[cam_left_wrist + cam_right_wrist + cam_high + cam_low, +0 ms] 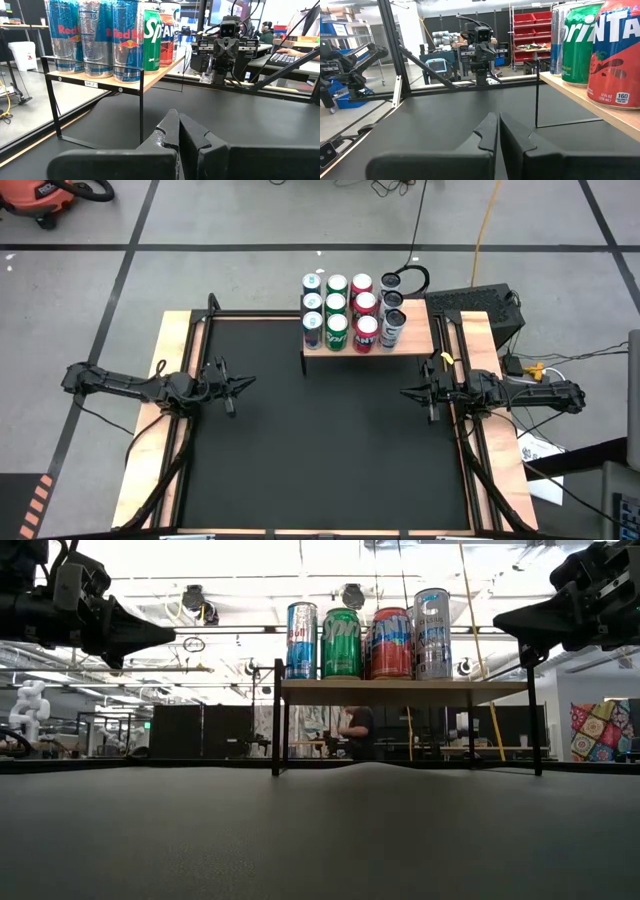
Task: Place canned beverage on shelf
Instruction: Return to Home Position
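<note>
Both claws closed, empty: left claw (245,384), right claw (408,392). Retract level, clear of shelf (418,338) and cans (337,307).

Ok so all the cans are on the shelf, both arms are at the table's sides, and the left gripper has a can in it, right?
Not quite. The left gripper holds nothing; the left wrist view shows its fingers shut with no can between them. The rest stands: the cans are all on the shelf, and both arms are at the sides of the table.
</note>
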You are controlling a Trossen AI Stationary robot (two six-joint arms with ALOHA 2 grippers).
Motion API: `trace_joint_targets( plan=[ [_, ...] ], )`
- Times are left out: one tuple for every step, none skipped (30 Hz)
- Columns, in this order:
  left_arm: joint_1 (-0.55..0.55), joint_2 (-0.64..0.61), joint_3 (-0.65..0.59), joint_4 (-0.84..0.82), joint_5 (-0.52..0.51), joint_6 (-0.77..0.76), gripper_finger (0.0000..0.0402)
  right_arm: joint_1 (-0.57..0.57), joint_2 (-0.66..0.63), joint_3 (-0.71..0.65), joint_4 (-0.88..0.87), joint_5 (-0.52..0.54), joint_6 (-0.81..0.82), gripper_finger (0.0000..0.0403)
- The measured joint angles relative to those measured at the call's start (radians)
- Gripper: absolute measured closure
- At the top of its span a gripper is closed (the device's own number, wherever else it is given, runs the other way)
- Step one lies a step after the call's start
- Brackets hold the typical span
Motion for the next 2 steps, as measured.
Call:
trace_joint_targets(
  plan=[
    [0.0,0.0,0.0,0.0,0.0,0.0,0.04,0.0,0.0,0.0,0.0,0.0,0.0,0.0394],
    [0.0,0.0,0.0,0.0,0.0,0.0,0.04,0.0,0.0,0.0,0.0,0.0,0.0,0.0394]
  ],
)
